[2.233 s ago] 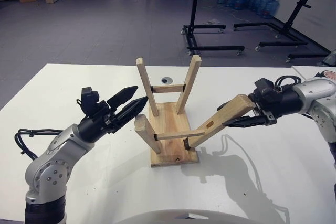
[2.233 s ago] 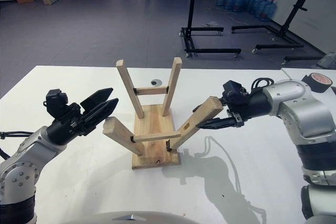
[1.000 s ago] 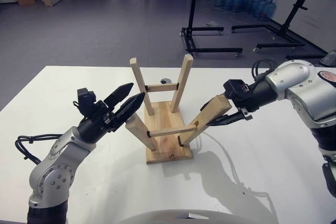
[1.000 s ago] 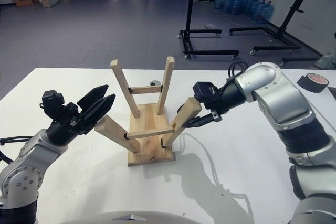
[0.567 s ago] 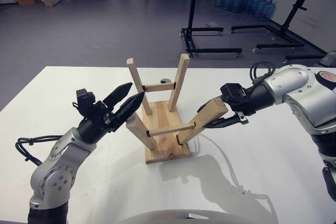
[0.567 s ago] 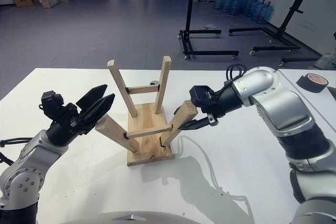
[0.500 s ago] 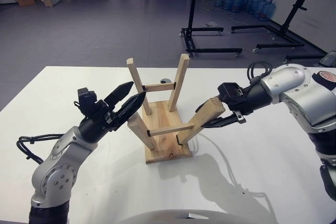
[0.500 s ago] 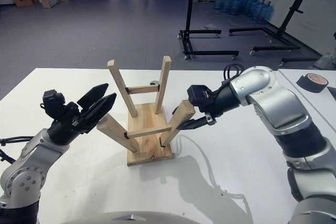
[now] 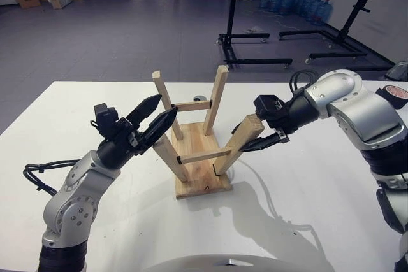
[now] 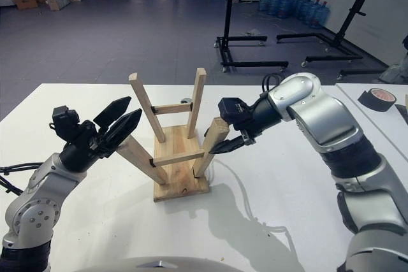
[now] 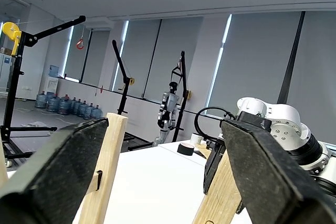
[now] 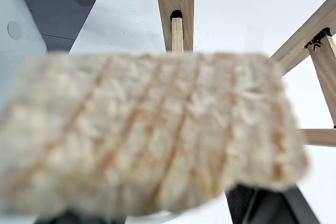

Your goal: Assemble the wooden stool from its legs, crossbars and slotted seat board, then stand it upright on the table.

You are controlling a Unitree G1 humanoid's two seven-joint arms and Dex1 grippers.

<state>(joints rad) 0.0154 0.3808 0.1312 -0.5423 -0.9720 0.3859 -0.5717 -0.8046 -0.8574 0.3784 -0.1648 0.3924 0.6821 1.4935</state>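
The wooden stool stands upside down on its seat board point(image 9: 203, 185), four legs pointing up. One crossbar point(image 9: 192, 104) joins the two far legs, another point(image 9: 205, 155) joins the two near ones. My right gripper point(image 9: 250, 134) is shut on the top end of the near right leg point(image 9: 237, 150), which leans outward; that end point(image 12: 157, 129) looms close in the right wrist view. My left gripper point(image 9: 159, 113) is open, its fingers point(image 11: 52, 171) spread wide just above the top of the near left leg point(image 9: 168, 156), without touching it.
A black tape roll point(image 10: 377, 99) lies at the table's far right. A round cable hole point(image 9: 201, 97) sits behind the stool. A black cable point(image 9: 37, 173) loops in the air by my left arm. Wheeled black frames point(image 9: 261, 36) stand on the floor beyond.
My right gripper has moved left with the near right leg, which now stands steeper. The left gripper has risen slightly toward the stool.
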